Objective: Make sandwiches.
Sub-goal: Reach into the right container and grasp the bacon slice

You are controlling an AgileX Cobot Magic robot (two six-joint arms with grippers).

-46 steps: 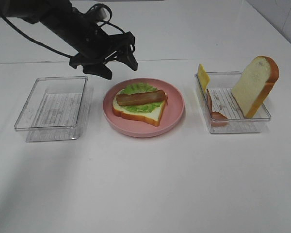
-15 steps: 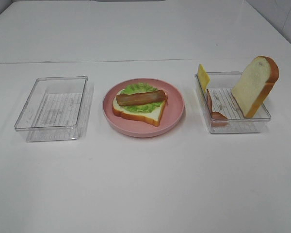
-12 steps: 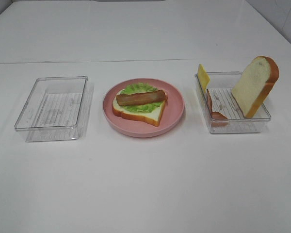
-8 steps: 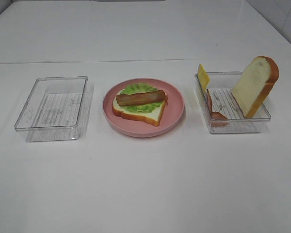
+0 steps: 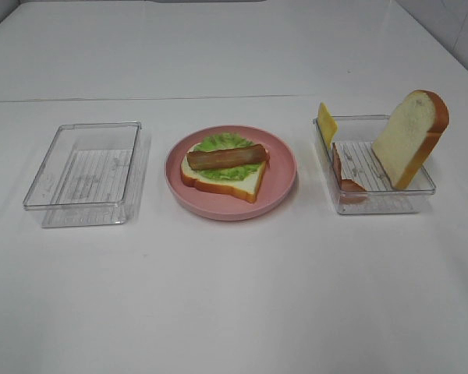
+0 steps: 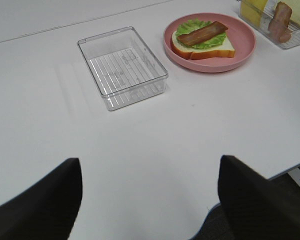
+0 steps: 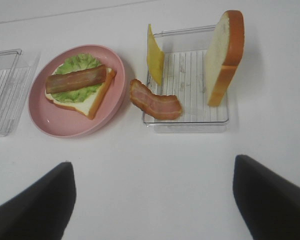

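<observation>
The left gripper (image 6: 149, 167) has drawn away from the upper left of the high view, and its jaws stand apart, empty. Mid-frame we see the unfinished sandwich (image 5: 225, 165) on the pink plate (image 5: 282, 167). At right, the cheese (image 5: 327, 121) and the bread slice (image 5: 409, 136) wait in the tray (image 5: 378, 202). The right gripper (image 7: 152, 165) is likewise apart, so we judge it goes next.

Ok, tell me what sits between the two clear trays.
The pink plate carrying the half-built sandwich; the exterior high view shows it.
</observation>
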